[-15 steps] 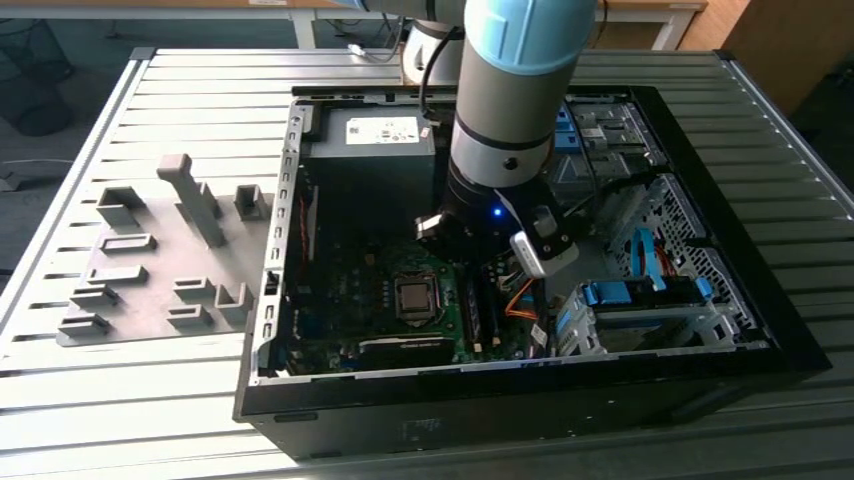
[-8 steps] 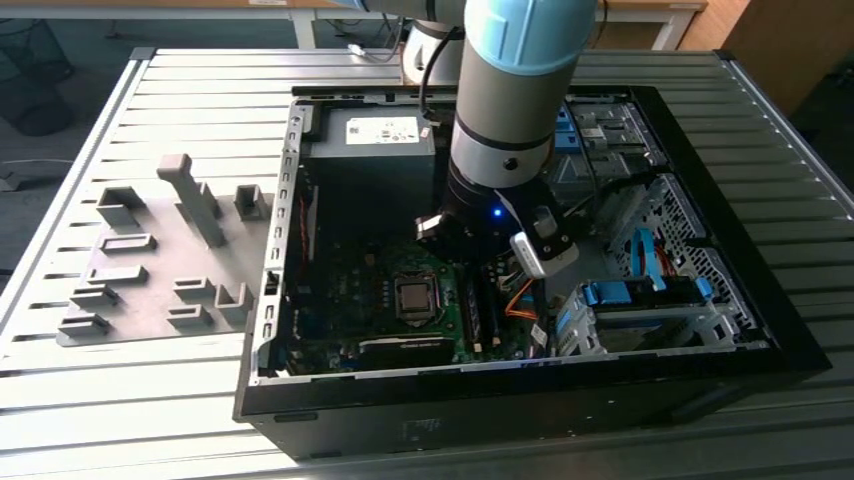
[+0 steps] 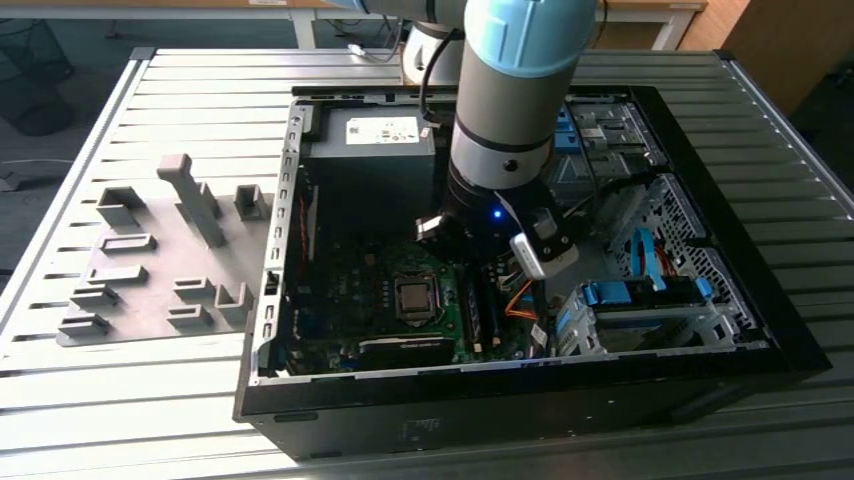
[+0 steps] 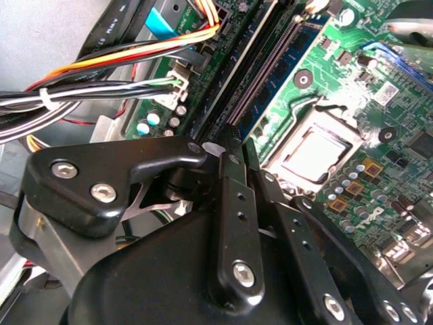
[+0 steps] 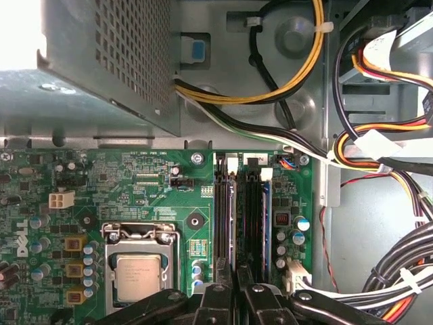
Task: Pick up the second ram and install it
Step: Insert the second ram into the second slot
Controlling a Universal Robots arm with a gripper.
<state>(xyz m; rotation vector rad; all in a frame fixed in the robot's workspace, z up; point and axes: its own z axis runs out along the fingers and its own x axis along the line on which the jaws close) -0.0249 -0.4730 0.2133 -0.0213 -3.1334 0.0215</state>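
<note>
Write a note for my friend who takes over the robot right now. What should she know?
Gripper: low inside the PC case, at the end of the memory slots beside the processor. Whether it grips anything: cannot tell.
Second ram: sticks stand in the slots, one with a blue edge. Which is the second: cannot tell.
Done: ram is at the slots.
Left: confirm the stick is pressed fully home; that does not show.

Grey-and-light-blue arm [image 3: 514,90]; black claw [image 4: 233,159] with silver screws.
</note>
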